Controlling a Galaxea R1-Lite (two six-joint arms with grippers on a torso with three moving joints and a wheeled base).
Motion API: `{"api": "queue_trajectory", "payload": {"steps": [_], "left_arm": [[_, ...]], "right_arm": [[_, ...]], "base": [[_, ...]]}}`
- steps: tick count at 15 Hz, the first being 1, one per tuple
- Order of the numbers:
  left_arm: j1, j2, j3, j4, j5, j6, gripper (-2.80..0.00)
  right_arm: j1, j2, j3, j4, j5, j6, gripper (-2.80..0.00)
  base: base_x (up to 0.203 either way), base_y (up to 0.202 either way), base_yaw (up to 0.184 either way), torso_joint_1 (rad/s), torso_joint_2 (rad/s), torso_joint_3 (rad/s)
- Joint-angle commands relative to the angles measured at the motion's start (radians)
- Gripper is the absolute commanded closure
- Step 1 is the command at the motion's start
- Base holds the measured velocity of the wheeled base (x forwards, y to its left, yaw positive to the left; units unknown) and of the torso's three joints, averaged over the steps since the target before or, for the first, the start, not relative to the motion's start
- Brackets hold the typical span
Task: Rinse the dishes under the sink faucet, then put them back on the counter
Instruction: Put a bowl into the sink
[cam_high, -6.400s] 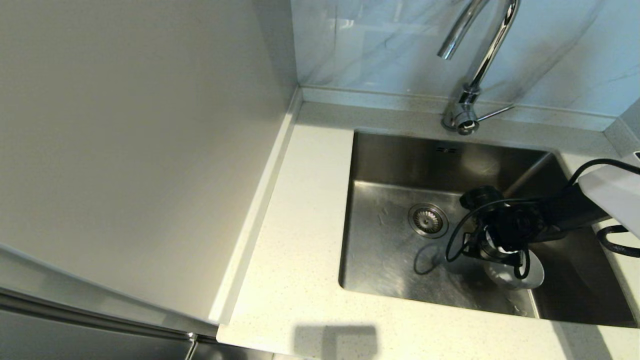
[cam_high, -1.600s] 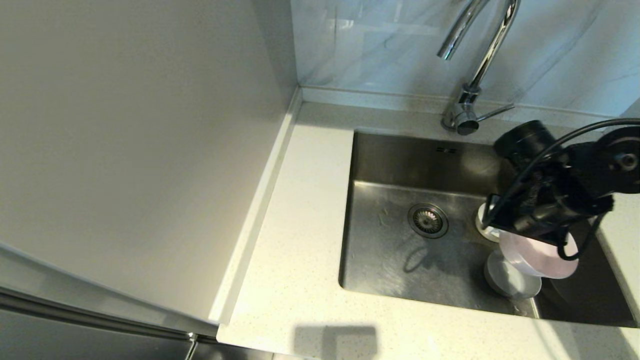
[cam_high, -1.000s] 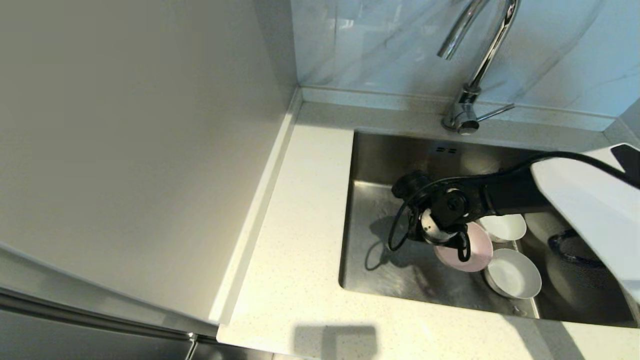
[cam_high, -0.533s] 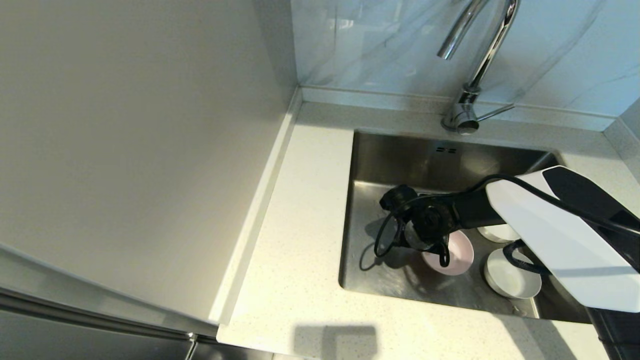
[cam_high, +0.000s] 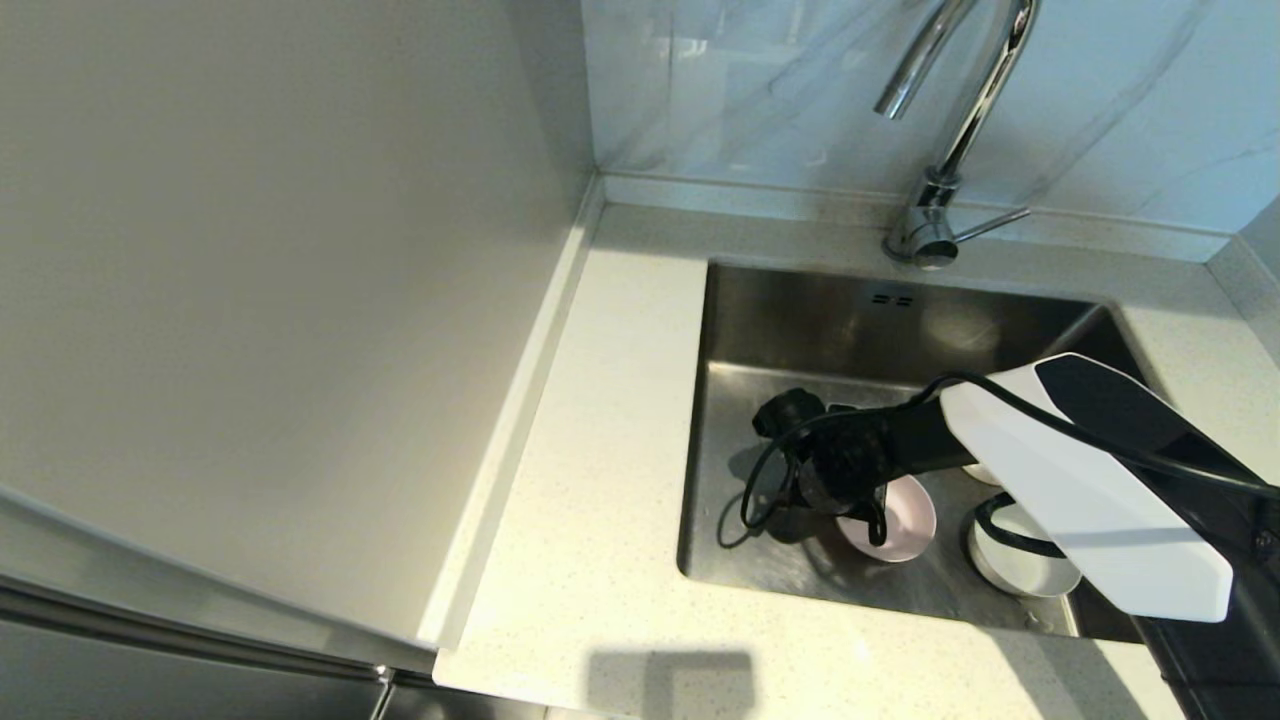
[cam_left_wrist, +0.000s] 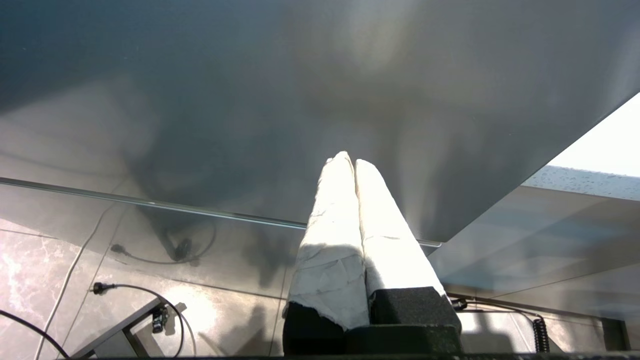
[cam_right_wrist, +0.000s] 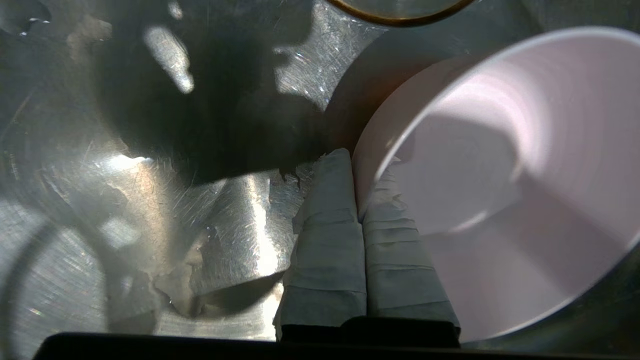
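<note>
The right gripper (cam_right_wrist: 359, 200) is clamped on the rim of the pale pink bowl (cam_high: 900, 512), one wrapped finger outside the wall and the other inside it, as is seen in the right wrist view. The bowl is held low inside the sink (cam_high: 800, 330), toward the sink's front wall and just in front of where the arm's black wrist hides the basin floor. Whether the bowl is touching the steel floor cannot be told. Two more bowls are found in the sink on the far side of the pink one from the sink's left wall: a white bowl (cam_high: 1030, 575) near the front wall, partly covered by the arm's white casing, and another bowl (cam_high: 978, 473) behind it, of which only a sliver is seen. The faucet (cam_high: 950, 130) is mounted on the counter (cam_high: 610, 420) behind the sink's rear edge. The left gripper (cam_left_wrist: 352, 165) is parked away from the sink, its wrapped fingers pressed together on nothing.
</note>
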Motion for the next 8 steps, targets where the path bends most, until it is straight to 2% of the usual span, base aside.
{"api": "queue_trajectory", "payload": {"steps": [1, 7, 8], "left_arm": [[0.0, -0.003, 0.0, 0.0, -0.001, -0.001, 0.0], [0.0, -0.003, 0.0, 0.0, 0.001, 0.0, 0.0], [0.0, -0.003, 0.0, 0.0, 0.001, 0.0, 0.0]], "right_arm": [[-0.001, 0.024, 0.001, -0.002, -0.003, 0.004, 0.0], [-0.006, 0.04, 0.008, -0.002, -0.003, -0.004, 0.0], [-0.006, 0.039, 0.008, -0.002, -0.004, -0.007, -1.8]], "base": [[0.0, 0.0, 0.0, 0.0, 0.0, 0.0], [0.0, 0.0, 0.0, 0.0, 0.0, 0.0], [0.0, 0.0, 0.0, 0.0, 0.0, 0.0]]}}
